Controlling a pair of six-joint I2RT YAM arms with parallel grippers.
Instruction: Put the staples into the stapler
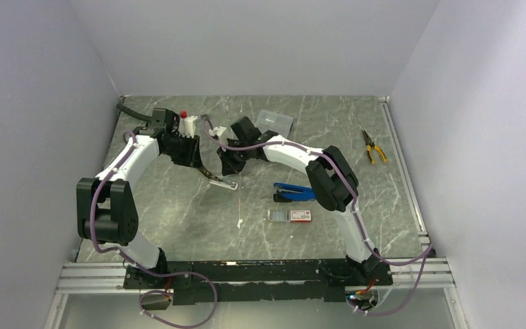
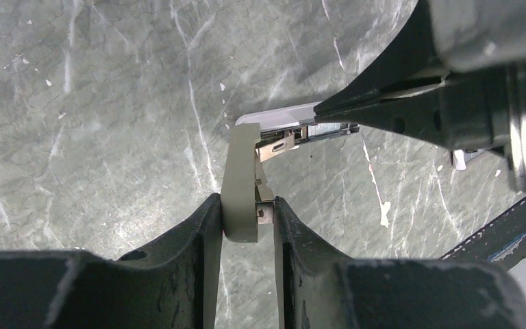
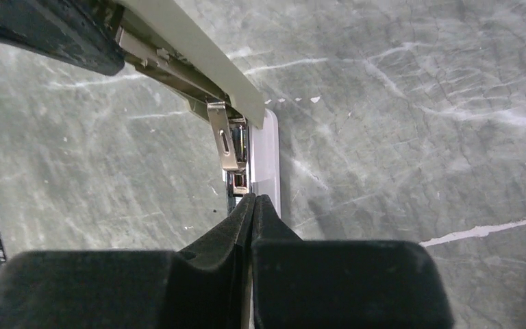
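A stapler [image 1: 220,181] lies open on the marble table [image 1: 178,219], its beige lid [image 2: 241,171] raised off the white base [image 3: 270,157]. My left gripper [image 2: 246,219] is shut on the free end of that lid. It shows in the top view [image 1: 202,166]. My right gripper [image 3: 252,200] is shut, its tips at the chrome magazine [image 3: 238,179], apparently pinching a thin staple strip. It also shows in the top view [image 1: 230,171]. The staple box [image 1: 291,215], white with a red end, lies with its dark tray slid out.
A blue tool [image 1: 293,192] lies just beyond the staple box. A clear compartment case [image 1: 275,120] and a red thing lie at the back. Yellow-handled pliers [image 1: 374,147] lie at the right. White walls enclose the table.
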